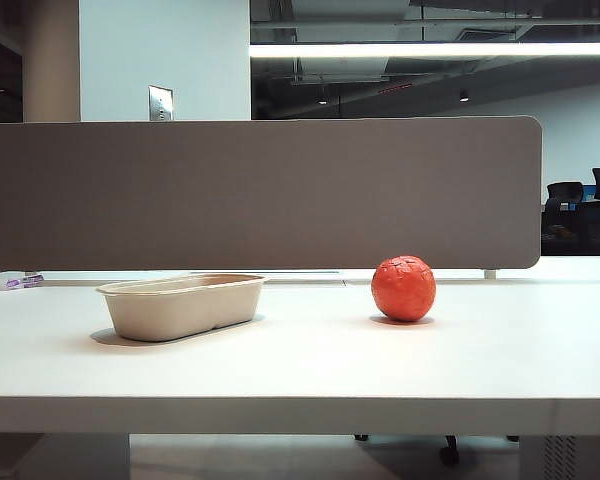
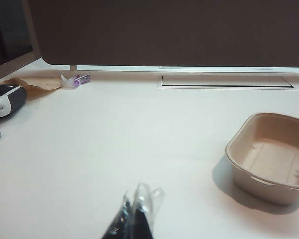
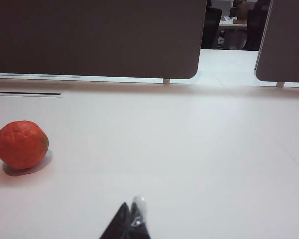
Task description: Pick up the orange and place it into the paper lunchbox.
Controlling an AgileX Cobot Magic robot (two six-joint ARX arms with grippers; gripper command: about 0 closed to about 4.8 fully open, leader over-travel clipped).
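Now both claws sit pinched, empty: left claw [image 2: 137,211], right claw [image 3: 132,219]. Right should widen, straddle wrinkled red-orange ball [image 1: 403,288] at centre-right, then carry to beige pulp-paper tray [image 1: 180,305] centre-left.

Closed right pincer [image 3: 134,214], orange [image 3: 21,144] apart

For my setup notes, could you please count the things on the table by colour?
Red-orange: 1, the orange
Beige: 1, the paper lunchbox
White and purple: 1, a small item at the table's far left edge
Black and white: 1, a device at the table's left
Grey: 1, an item at the table's left
Total: at least 5
Both grippers, left gripper and right gripper, are shut and hold nothing.
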